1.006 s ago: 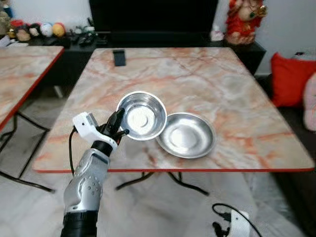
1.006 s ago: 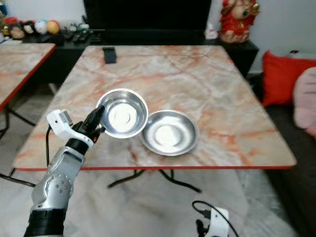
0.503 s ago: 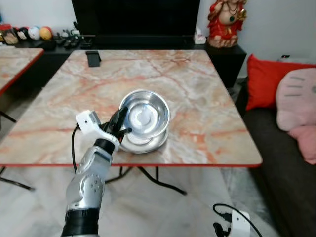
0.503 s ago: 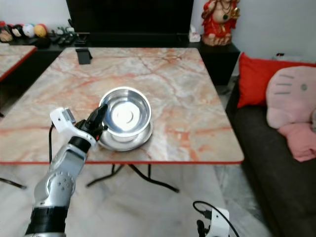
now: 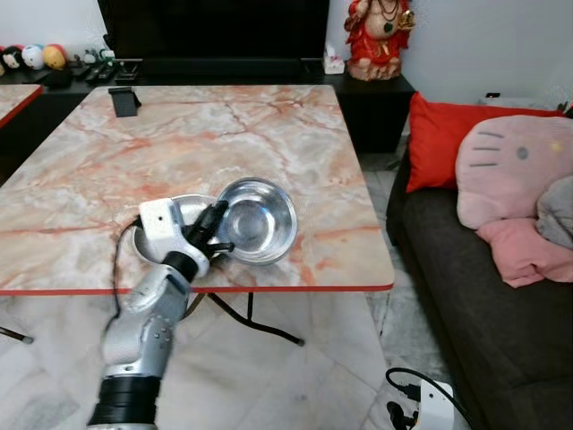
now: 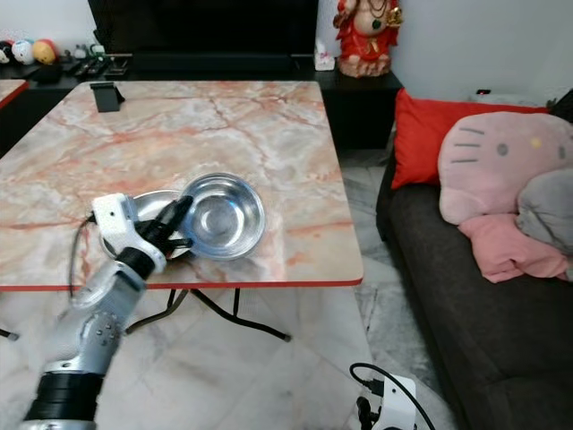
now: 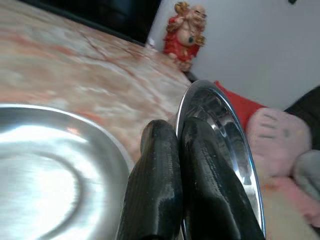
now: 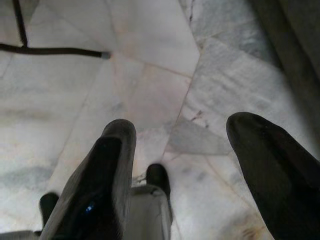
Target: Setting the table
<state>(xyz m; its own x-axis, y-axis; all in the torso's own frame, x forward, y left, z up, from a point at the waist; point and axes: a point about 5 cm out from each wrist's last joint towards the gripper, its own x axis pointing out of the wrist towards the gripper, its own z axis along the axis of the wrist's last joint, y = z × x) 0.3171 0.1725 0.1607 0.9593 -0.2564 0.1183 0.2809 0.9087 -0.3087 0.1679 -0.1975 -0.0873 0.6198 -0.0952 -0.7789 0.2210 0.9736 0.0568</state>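
Marble-patterned table [image 5: 224, 125] with a red edge ahead; dark sofa to the right carrying a pink plush cushion [image 5: 515, 170] and a red cushion [image 5: 439, 134]. Red figurine [image 5: 374, 36] on the dark cabinet beyond the table.

Near the front edge of the table: steel plate [image 5: 175, 215] lying flat. Steel bowl [image 5: 258, 219] held tilted above and just beside it, overlapping the plate's right side, open face turned toward the camera.

Left gripper [image 5: 215, 235] pinching the bowl's rim at its left side. In the left wrist view, fingers [image 7: 160, 190] pressed together over the thin rim, one inside the wall, one outside. Right gripper [image 8: 185, 165] hanging idle over the tiled floor, fingers spread, nothing between them.

Handling, judged: thin stamped steel, so light and stiff, not fragile, but polished and slippery. Single rim pinch leaves the bowl free to pivot about the fingers; tilt likely due to that. Best hold probably as now, on the rim, deep enough to bear on the wall. Likely to ring and slide if set on the plate.
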